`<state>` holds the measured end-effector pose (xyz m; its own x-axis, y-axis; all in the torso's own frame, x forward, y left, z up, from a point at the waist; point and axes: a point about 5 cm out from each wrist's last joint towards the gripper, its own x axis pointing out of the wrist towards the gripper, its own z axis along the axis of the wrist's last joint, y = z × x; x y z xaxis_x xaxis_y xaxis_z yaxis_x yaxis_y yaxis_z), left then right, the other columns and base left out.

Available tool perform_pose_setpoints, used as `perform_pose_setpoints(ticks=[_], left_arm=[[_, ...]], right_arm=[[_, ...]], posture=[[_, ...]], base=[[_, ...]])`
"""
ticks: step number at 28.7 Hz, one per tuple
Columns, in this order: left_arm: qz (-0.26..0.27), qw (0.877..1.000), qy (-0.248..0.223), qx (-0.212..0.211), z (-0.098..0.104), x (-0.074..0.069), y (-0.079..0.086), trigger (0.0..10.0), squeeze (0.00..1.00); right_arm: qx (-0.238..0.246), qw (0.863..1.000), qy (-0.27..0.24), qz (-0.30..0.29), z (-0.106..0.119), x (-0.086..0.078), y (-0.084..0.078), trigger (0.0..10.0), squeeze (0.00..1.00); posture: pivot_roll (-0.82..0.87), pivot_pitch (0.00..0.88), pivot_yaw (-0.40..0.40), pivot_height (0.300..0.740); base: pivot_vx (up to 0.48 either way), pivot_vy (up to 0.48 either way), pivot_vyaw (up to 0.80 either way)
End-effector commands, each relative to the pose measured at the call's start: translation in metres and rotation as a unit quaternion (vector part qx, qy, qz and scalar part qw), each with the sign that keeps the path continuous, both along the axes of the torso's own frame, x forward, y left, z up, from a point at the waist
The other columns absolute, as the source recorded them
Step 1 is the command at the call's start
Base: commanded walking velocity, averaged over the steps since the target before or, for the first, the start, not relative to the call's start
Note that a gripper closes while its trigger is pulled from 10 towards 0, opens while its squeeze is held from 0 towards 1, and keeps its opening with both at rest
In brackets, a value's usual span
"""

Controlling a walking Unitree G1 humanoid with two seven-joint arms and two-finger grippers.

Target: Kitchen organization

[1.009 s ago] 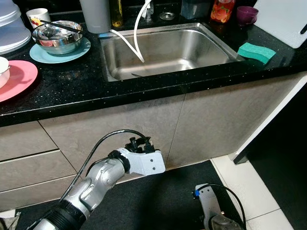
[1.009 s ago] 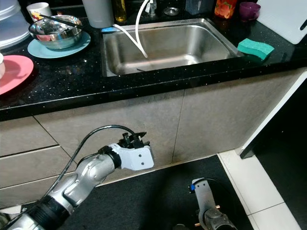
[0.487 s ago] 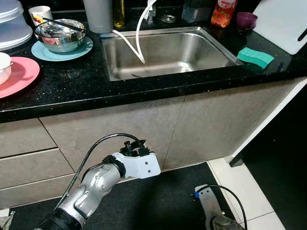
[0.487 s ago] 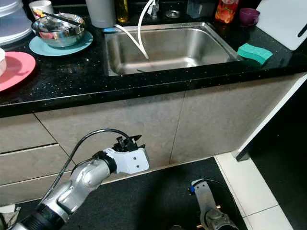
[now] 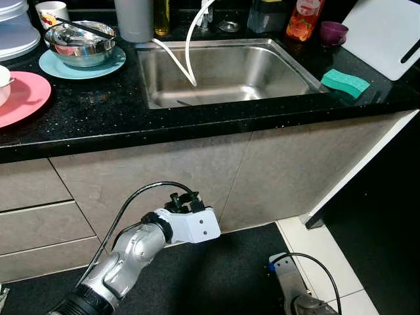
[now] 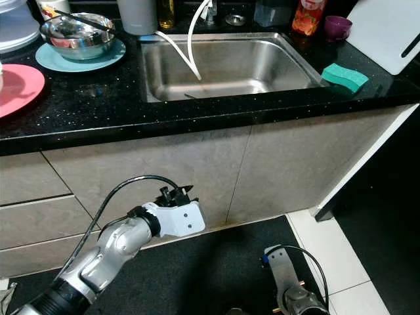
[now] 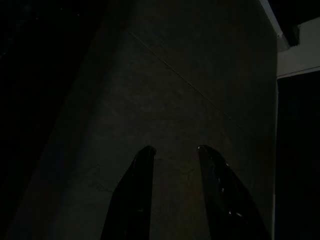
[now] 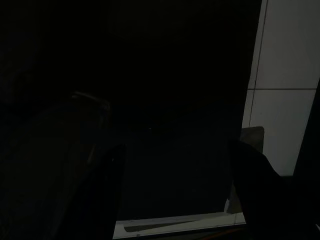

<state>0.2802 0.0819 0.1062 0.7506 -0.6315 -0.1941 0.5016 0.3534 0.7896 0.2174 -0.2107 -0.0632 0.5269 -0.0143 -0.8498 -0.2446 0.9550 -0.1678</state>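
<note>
A black speckled surface point(image 5: 98, 115) was seen with a steel sink point(image 5: 226, 69) set into it. A green sponge point(image 5: 345, 82) lay right of the sink, beside a white cutting board point(image 5: 384, 33). Left of the sink, a steel bowl point(image 5: 80, 44) rested on a blue plate point(image 5: 62, 65), near a pink plate point(image 5: 23, 98). The left gripper point(image 7: 175, 152) was held low before the cabinet front point(image 5: 164, 170), fingers parted and empty. The right gripper's point(image 8: 175, 165) state could not be told in the dark wrist view.
</note>
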Motion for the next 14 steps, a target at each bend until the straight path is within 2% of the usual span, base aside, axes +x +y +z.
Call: perform_pose_setpoints(ticks=[1,14], left_arm=[[-0.003,1.0,0.005,0.002,-0.0001,-0.0007,-0.0031,10.0,0.0],[-0.002,1.0,0.007,0.005,0.0004,-0.0007,-0.0019,10.0,0.0]], right_arm=[[-0.006,1.0,0.013,0.0,-0.0023,-0.0053,-0.0042,10.0,0.0],[-0.001,1.0,0.012,-0.006,-0.0026,-0.0052,-0.0028,10.0,0.0]], posture=[[0.12,0.113,-0.093,0.74],[0.13,0.119,-0.079,0.74]], base=[[0.0,0.0,0.0],[0.0,0.0,0.0]])
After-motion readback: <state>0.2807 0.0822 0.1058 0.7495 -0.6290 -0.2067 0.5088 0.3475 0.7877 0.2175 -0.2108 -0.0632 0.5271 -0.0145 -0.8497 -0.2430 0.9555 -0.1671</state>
